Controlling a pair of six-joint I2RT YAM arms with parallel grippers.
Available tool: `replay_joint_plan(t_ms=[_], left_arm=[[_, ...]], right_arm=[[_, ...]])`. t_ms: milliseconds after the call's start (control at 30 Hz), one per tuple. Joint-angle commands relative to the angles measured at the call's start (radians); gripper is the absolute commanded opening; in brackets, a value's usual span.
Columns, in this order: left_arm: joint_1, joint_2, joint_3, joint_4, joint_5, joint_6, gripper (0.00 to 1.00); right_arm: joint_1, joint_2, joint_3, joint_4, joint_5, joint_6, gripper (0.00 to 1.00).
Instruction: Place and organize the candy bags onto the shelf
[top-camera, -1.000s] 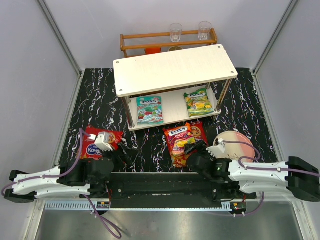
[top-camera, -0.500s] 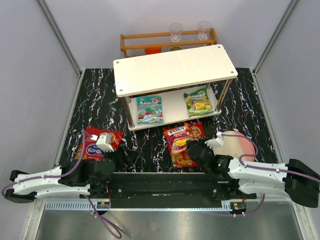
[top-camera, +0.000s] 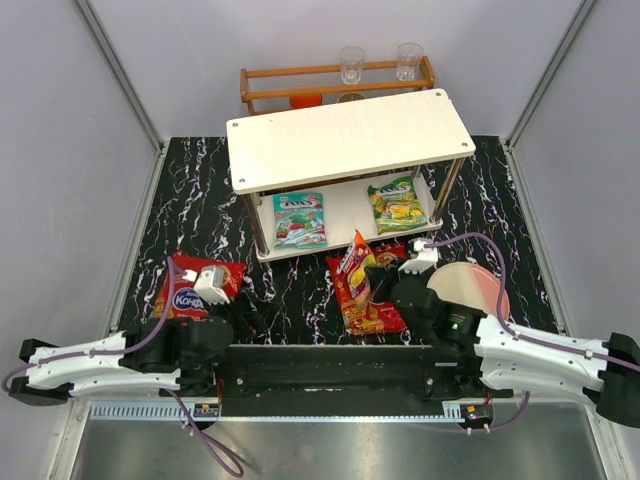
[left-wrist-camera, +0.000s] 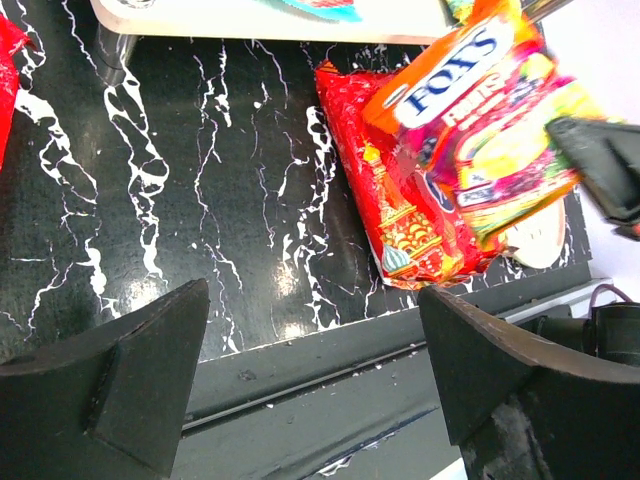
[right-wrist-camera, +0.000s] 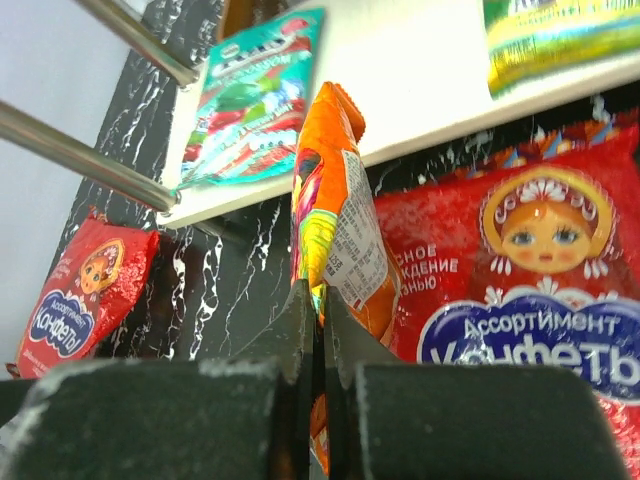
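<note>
1. Your right gripper (right-wrist-camera: 318, 318) is clenched on one thin edge of the small glossy red-orange candy bag (right-wrist-camera: 335, 225). The bag stands on edge, raised off the large red doll-picture candy bag (top-camera: 378, 312), which lies on the black marbled tabletop (top-camera: 200, 200) just in front of the white two-tier shelf (top-camera: 350, 135).
2. That pinch takes only a narrow strip of slick film. A quick swing could probably pull the bag free.
3. The gap on the lower tier lies between the teal candy bag (top-camera: 299, 218) and the green-yellow candy bag (top-camera: 398, 203). Carried upright, your bag may snag the lower board's front edge or nudge those two out of line.
4. Your left gripper (left-wrist-camera: 318, 345) is spread wide and holds nothing. It sits just to the right of the second large red candy bag (top-camera: 180, 290), well apart from the right arm.
5. The round pink-and-cream plate (top-camera: 472, 285) sits just beside your right arm, and a wide sweep could knock it.
</note>
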Motion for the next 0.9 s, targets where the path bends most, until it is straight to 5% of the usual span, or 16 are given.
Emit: replay_joint_plan(t_ms=[0,300,633,867], left_arm=[[0.003,0.04,0.003,0.015,0.002,-0.038,0.88],[0.003,0.079,-0.016,0.061,0.006,-0.049,0.87],[0.003,0.102,-0.012,0.071,-0.012,-0.038,0.87],[0.003,0.115,-0.015,0.077,-0.017,-0.044,0.87]], right_arm=[[-0.005,-0.081,0.071,0.127,-0.034,-0.324,0.0],[-0.094,-0.036,0.136,0.216,-0.045,-0.46,0.0],[-0.271,0.177,0.182,0.457,-0.255,-0.444,0.0],[-0.295,0.287,0.217,0.547,-0.171,-0.44,0.0]])
